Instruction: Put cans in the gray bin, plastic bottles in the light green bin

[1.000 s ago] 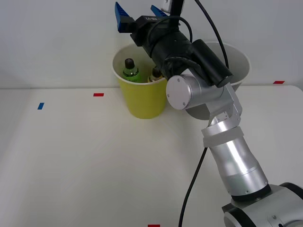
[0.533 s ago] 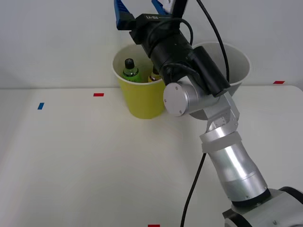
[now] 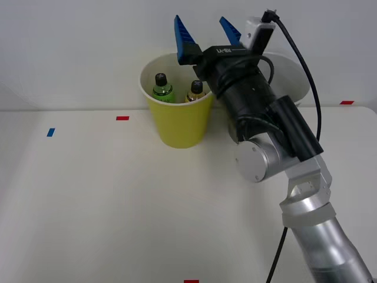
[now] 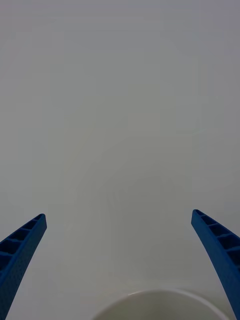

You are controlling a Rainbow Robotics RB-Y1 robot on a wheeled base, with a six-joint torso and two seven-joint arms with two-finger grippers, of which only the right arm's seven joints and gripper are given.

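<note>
The light green bin stands at the back of the table. Two plastic bottles with black caps stand upright in it: a green one and a yellowish-amber one. To its right is the gray bin, mostly hidden behind my right arm, with its white rim and inside showing. My right gripper is open and empty, fingers pointing up above the light green bin's right rim. In the right wrist view the gripper faces the white wall, with a white bin rim just below it. Cans are out of view.
Red tape marks and a blue one lie on the white table. A white wall rises right behind the bins. A black cable loops off the wrist.
My right gripper, still open, has swung to the right, from above the light green bin's back toward its right rim. The amber bottle now shows fully.
</note>
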